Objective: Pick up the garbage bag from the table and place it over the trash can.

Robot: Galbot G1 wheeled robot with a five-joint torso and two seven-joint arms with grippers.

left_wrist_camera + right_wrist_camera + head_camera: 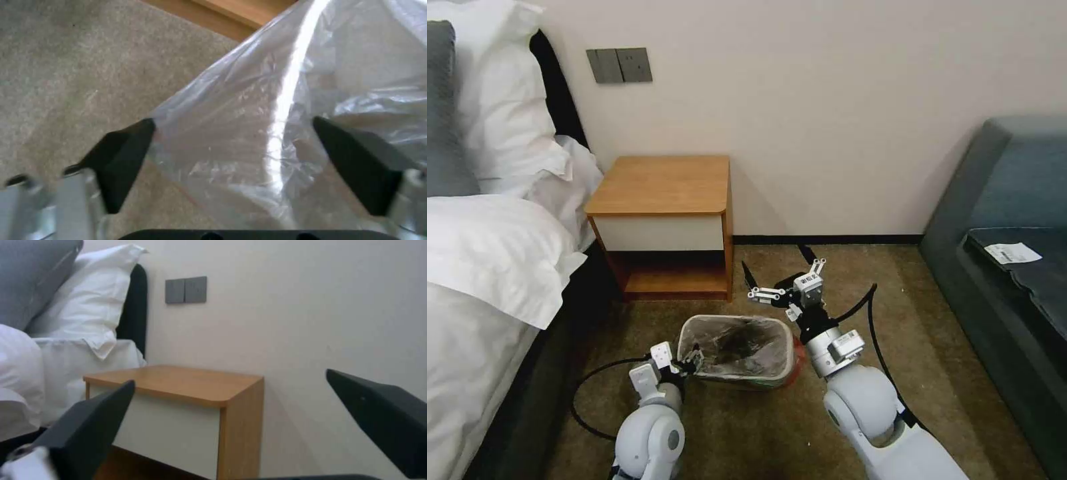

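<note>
**Mia:** Brown carpet (934, 373) covers the floor, and a plain cream wall (827, 100) is at the top of the frame. Where is the bag?

**Ben:** The thin, crinkly, see-through grey garbage bag (740, 347) sits in and over the small cream-white plastic trash can (764, 382), low in the middle of the frame. A bit of its red rim shows at the can's right corner.

**Mia:** What is the left claw doing?

**Ben:** The left gripper (688, 363) is at the can's left edge, right by the bag. In the left wrist view its black fingers (120, 156) are spread wide, with the shiny plastic bunched between them. One fingertip touches the plastic. It is not pinching the bag.

**Mia:** And the other one?

**Ben:** The right gripper (778, 275) hangs just past the can's far right corner, apart from the bag. Its fingers are wide open and hold nothing.

**Mia:** What is near the can?

**Ben:** The small boxy table with an orange-brown wooden top and white drawer front (662, 193) stands just behind it, against the wall. A bed with white pillows (500, 233) fills the left side. A grey-blue sofa (1014, 220) is on the right, with a white paper (1012, 253) on it. Grey wall switches (619, 65) are at the upper left.
</note>
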